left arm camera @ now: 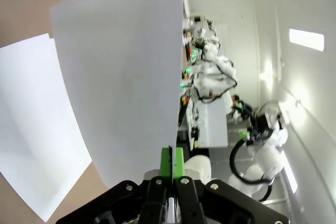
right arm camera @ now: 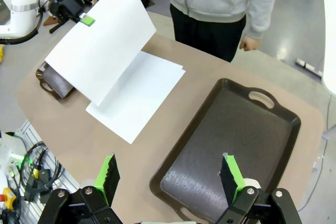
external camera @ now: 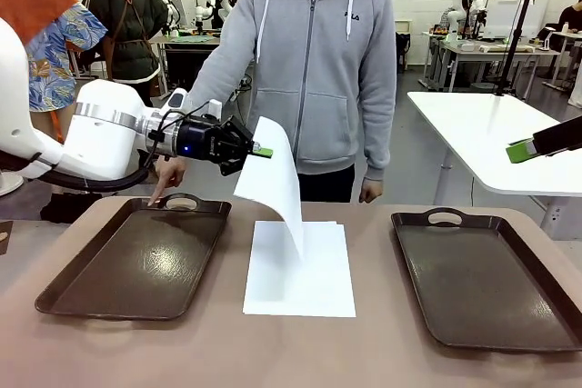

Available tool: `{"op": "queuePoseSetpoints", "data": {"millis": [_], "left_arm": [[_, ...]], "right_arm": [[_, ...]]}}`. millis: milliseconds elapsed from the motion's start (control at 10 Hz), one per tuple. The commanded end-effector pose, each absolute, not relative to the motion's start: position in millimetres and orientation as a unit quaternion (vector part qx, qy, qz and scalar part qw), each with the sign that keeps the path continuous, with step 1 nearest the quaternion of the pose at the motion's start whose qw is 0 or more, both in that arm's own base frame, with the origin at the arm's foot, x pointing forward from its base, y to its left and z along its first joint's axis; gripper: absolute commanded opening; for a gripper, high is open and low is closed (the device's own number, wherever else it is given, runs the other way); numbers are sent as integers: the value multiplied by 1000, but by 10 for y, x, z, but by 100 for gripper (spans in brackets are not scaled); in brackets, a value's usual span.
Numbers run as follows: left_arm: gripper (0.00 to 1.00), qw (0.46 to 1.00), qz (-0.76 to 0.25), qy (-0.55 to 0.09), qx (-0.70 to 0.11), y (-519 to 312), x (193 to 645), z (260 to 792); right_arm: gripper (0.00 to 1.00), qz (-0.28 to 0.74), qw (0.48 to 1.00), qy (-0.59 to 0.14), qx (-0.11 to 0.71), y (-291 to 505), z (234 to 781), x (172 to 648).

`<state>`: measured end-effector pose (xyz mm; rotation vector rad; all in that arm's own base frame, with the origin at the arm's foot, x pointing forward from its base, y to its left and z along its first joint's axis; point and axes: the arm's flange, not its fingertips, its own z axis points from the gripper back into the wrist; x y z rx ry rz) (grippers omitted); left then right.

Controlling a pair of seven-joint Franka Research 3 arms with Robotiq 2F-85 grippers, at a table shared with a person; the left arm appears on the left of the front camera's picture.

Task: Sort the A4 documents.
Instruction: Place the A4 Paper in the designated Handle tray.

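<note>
My left gripper [external camera: 262,151] is shut on the top edge of one A4 document [external camera: 273,181], which hangs curled above the table. That lifted sheet [left arm camera: 121,77] rises from my left green pads [left arm camera: 171,162] in the left wrist view. A small stack of A4 documents [external camera: 302,270] lies flat at the table's middle, also seen as the stack [right arm camera: 139,95] in the right wrist view, under the raised sheet [right arm camera: 102,43]. My right gripper [right arm camera: 170,176] is open, hovering high over the right tray's near end; its green pad [external camera: 522,150] shows at the front view's right edge.
Two dark brown handled trays flank the stack: the left tray [external camera: 136,261] and the right tray [external camera: 486,283]. A person in a grey hoodie [external camera: 314,61] stands at the far side, one hand [external camera: 166,179] pointing down at the left tray's far edge.
</note>
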<state>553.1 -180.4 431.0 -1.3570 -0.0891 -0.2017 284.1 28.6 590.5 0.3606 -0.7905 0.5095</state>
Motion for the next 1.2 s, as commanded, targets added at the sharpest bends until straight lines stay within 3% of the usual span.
{"op": "queuePoseSetpoints", "data": {"millis": [0,200,400,900,1100], "left_arm": [[1,785,-133,-33,-605,-1578,5330,4293],[1,760,-140,58,-632,-1192,5241,4259],[1,768,-100,82,-627,-873,5138,4275],[1,821,-38,53,-568,-349,5001,4197],[1,816,-7,42,-576,-193,5099,4026]], "right_arm": [[100,248,874,-377,179,278,5890,2856],[100,248,874,-377,179,278,5890,2856],[100,248,874,-377,179,278,5890,2856],[100,248,874,-377,179,278,5890,2856],[100,248,874,-377,179,278,5890,2856]]}}
